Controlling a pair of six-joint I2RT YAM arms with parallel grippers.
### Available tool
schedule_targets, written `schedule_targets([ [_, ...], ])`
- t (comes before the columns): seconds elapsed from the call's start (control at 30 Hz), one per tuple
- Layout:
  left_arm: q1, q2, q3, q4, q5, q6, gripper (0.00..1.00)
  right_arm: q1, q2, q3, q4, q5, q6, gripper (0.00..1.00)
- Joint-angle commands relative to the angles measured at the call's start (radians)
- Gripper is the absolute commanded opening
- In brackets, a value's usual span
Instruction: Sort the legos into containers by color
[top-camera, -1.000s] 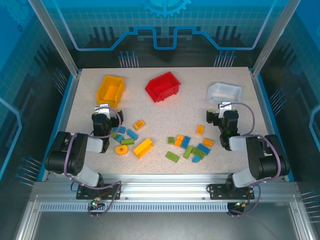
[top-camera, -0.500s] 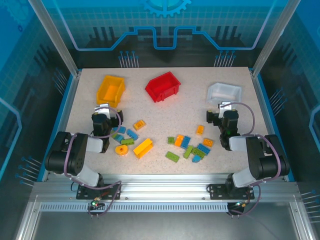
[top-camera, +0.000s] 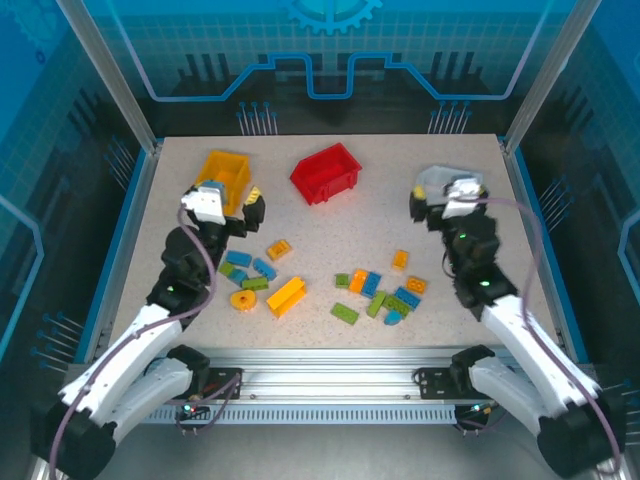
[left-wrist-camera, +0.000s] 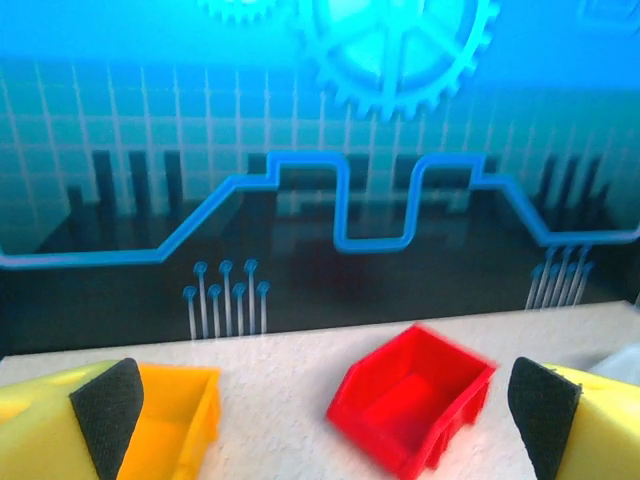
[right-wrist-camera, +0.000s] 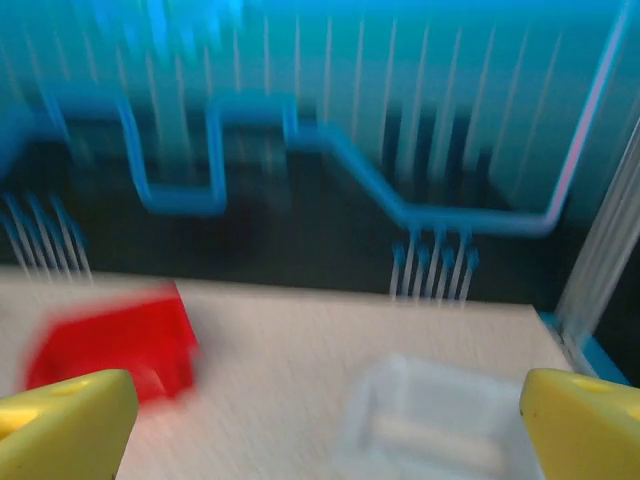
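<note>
Legos (top-camera: 286, 295) lie scattered over the middle of the worktop, toward its near edge. I see the yellow-orange bin (top-camera: 222, 160), red bin (top-camera: 326, 172) and white bin (top-camera: 438, 177) ranged along the far edge. My left gripper (top-camera: 235, 203) hovers at the yellow-orange bin, my right gripper (top-camera: 440, 200) at the white bin, both with jaws spread wide.

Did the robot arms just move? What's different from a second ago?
Yes. The left gripper rose high above the worktop. The right gripper rose high above the worktop too. Both are open and picked up nothing. The legos, the red bin and the other two bins stayed where they were.
</note>
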Motion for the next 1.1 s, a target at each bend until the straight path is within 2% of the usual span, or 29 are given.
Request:
schedule_targets([
  [0.0,-0.007,-0.007,0.203,-0.551,-0.078,-0.305,0.99,-0.002,-0.102,0.226,-0.583,-0.024,0.470,1.00],
  [0.03,-0.004,0.010,0.268,-0.673,-0.084,-0.391,0.99,-0.010,-0.115,0.231,-0.645,-0.063,0.571,1.00],
  [0.07,0.008,0.029,0.283,-0.694,-0.053,-0.420,0.99,-0.028,-0.125,0.220,-0.631,-0.159,0.564,1.00],
  [0.1,0.041,0.054,0.303,-0.715,0.016,-0.445,0.99,-0.038,-0.123,0.214,-0.625,-0.269,0.564,0.99],
  [0.13,0.085,0.086,0.337,-0.762,0.100,-0.483,0.99,-0.033,-0.106,0.231,-0.671,-0.299,0.600,0.93],
  [0.23,0.196,0.200,0.457,-0.928,0.186,-0.563,0.99,0.060,0.002,0.296,-0.809,-0.254,0.680,0.76],
  [0.33,0.251,0.318,0.552,-1.037,0.207,-0.537,0.96,0.179,0.133,0.354,-0.852,-0.182,0.729,0.72],
  [0.43,0.284,0.448,0.639,-1.102,0.223,-0.498,0.91,0.243,0.259,0.390,-0.818,-0.180,0.790,0.72],
  [0.73,0.357,0.855,0.828,-1.073,0.253,-0.393,0.78,0.247,0.701,0.602,-0.624,-0.305,0.855,0.79],
  [0.9,0.399,1.055,0.959,-1.082,0.266,-0.375,0.78,0.199,0.918,0.742,-0.595,-0.362,0.927,0.78],
  [1.07,0.411,1.161,1.022,-1.040,0.316,-0.341,0.78,0.161,1.096,0.852,-0.535,-0.411,0.993,0.77],
])
